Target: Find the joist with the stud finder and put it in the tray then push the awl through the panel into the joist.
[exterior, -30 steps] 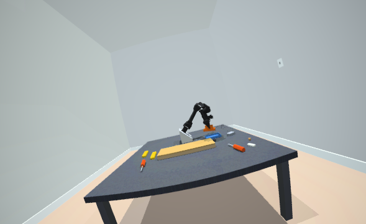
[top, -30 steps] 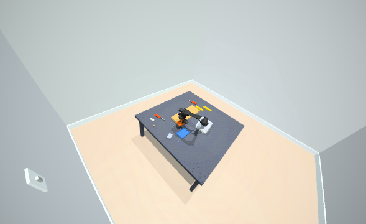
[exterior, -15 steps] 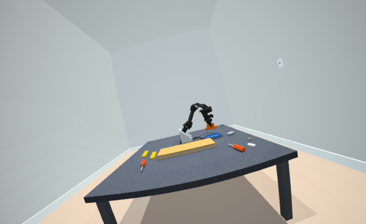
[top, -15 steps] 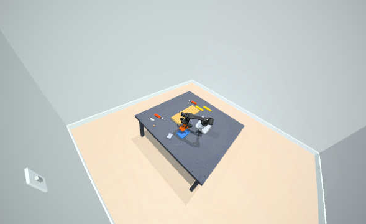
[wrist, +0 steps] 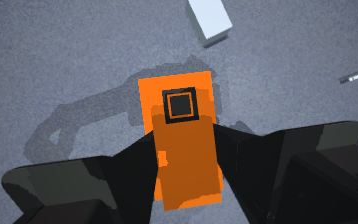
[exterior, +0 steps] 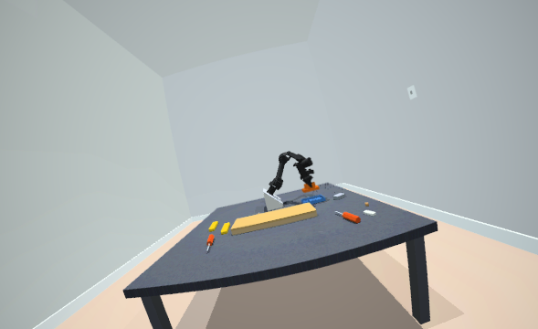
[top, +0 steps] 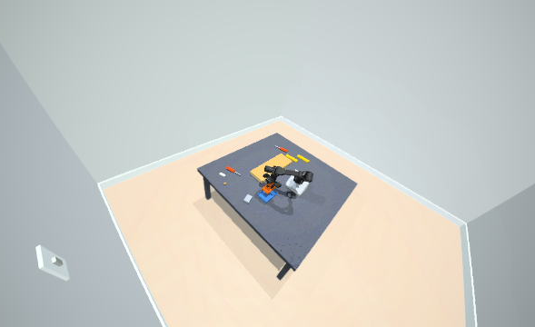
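Observation:
The orange stud finder (top: 268, 189) (exterior: 310, 187) (wrist: 177, 83) is gripped, its dark square window facing the wrist camera. My gripper (top: 271, 184) (exterior: 311, 184) (wrist: 181, 129) is shut on it and holds it above the blue tray (top: 266, 200) (exterior: 313, 199). In the wrist view the tray does not show. The tan floor panel (top: 283, 163) (exterior: 273, 218) lies beside the tray; no hole can be made out. Two tools with red-orange handles and metal shafts lie on the table, one near the panel's end (top: 283, 150) (exterior: 210, 239), the other across from it (top: 231, 169) (exterior: 352, 217). I cannot tell which is the awl.
A pale grey block (top: 248, 198) (exterior: 339, 196) (wrist: 212, 20) lies near the tray. Two yellow bars (top: 302, 158) (exterior: 213, 226) lie by the panel's far end. A small white piece (top: 222, 174) (exterior: 369, 213) and a tiny brown cube (top: 224, 183) (exterior: 366, 204) lie near one tool.

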